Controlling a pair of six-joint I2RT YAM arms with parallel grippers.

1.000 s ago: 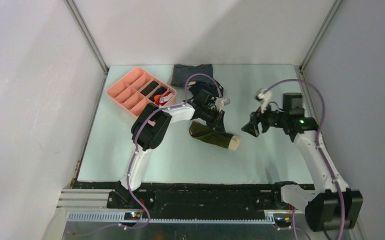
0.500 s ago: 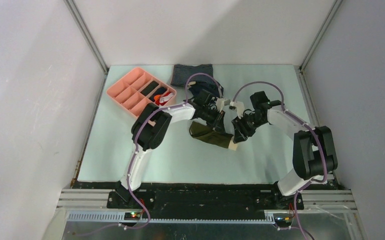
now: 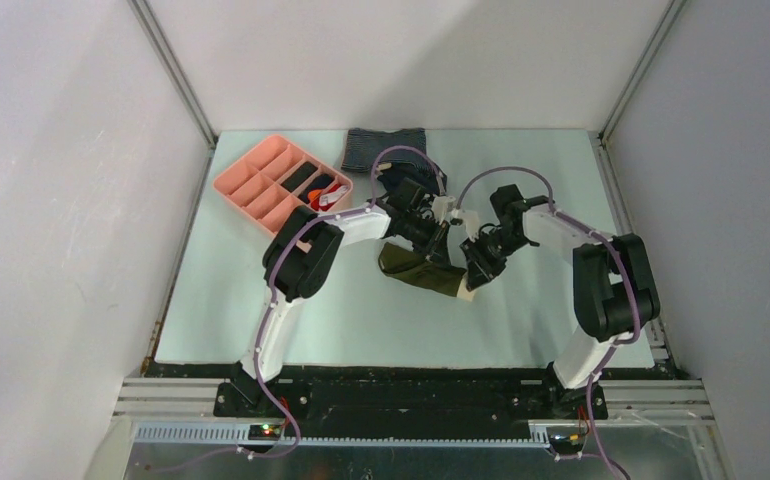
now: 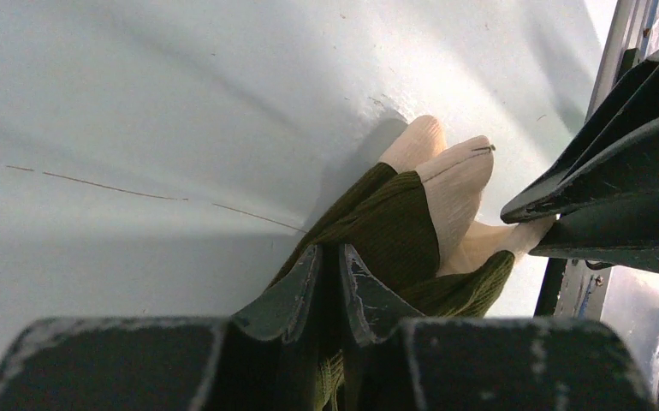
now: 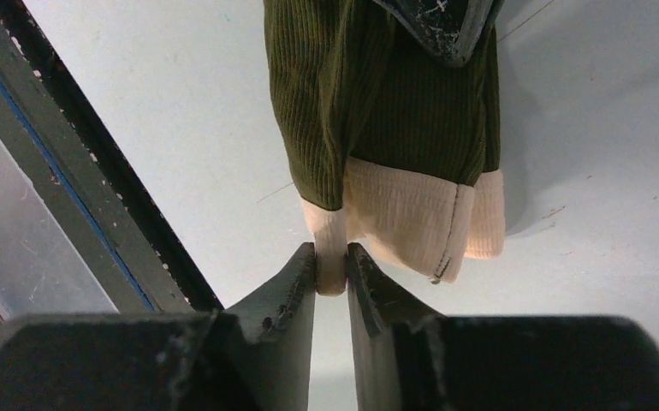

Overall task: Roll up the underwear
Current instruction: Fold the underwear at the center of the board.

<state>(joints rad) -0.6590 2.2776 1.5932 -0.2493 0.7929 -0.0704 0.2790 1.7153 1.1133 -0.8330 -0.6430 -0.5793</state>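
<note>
Salmon-pink plastic is sitting at the far left of the pale green table [image 3: 261, 310]: a compartment tray [image 3: 225, 186], with a few dark pieces and something red and white lying in its right-hand compartments. Just to its right, a blue-grey striped garment [image 3: 384, 148] is lying flat against the table's far edge.

Toward the middle, the left arm is reaching in from the left, and the left gripper [image 3: 439, 248] [image 4: 333, 257] is pressing down onto the underwear [image 3: 408, 264] [image 4: 394, 223] [image 5: 377, 94]. Its fingers are standing almost together, and a fold of ribbed olive-green cloth is showing pinched between them in the left wrist view.

The underwear is lying bunched in a narrow strip near the table's centre, running down and to the right, with its cream band [image 3: 469, 291] [image 4: 454, 188] [image 5: 412, 223] forming the right end.

At that end, the right gripper [image 3: 474, 270] [image 5: 332, 257] is coming in from the right. Its fingers are closing narrowly on one corner of the cream band, and the right wrist view is showing the folded edge clamped between the two tips. Both grippers are working close together on the same garment, both toward its cream-banded end.
</note>
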